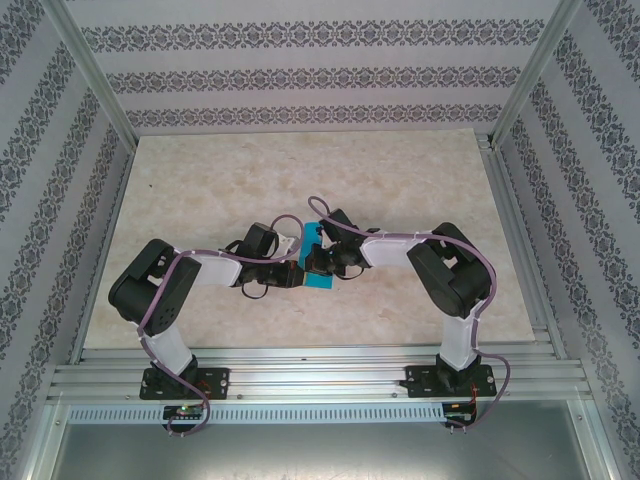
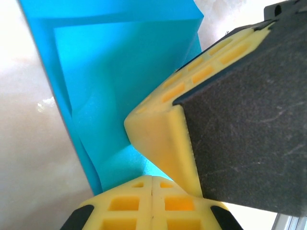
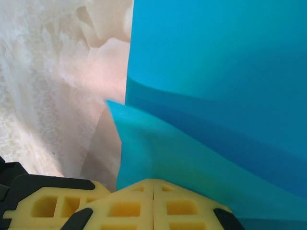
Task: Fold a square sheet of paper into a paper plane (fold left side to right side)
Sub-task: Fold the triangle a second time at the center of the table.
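I am pinching the partly folded square sheet of paper (image 1: 321, 284) near the middle of the table (image 1: 220, 190), my left gripper (image 2: 152, 184) and right gripper (image 3: 153, 187) each squeezing together on a raised cyan edge

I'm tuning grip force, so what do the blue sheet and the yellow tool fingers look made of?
The blue sheet looks like thin matte paper: it holds sharp creases and curls without shine. The right tool's yellow fingers look like matte moulded plastic or rubber, with recessed square pockets; which one is unclear.
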Tool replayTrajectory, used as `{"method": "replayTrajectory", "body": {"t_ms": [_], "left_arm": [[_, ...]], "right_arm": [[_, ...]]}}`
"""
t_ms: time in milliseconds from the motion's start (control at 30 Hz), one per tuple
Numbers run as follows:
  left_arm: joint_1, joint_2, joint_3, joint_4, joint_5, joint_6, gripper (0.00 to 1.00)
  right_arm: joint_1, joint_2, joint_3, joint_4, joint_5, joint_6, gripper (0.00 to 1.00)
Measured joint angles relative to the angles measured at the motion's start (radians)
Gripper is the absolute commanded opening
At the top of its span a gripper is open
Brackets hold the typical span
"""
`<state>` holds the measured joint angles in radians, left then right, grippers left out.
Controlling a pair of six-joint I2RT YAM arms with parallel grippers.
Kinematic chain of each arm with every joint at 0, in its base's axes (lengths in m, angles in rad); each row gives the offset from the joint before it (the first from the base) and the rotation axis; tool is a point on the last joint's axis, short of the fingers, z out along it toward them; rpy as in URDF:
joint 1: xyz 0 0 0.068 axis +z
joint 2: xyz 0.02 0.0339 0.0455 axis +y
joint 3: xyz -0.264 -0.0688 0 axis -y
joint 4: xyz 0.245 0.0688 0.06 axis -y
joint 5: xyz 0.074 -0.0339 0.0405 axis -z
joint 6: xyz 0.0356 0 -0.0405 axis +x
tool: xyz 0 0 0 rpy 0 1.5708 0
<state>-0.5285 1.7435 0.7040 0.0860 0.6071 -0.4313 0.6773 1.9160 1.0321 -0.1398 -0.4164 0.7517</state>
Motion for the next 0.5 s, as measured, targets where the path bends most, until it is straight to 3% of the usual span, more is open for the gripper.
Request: {"method": "replayTrajectory", "body": {"t_ms": [500], "left_arm": [[0.000,0.002,-0.004,0.007,-0.002,0.000,0.00]], "right_arm": [[-0.130,-0.015,-0.005,-0.048,-0.008,-0.132,0.08]]}}
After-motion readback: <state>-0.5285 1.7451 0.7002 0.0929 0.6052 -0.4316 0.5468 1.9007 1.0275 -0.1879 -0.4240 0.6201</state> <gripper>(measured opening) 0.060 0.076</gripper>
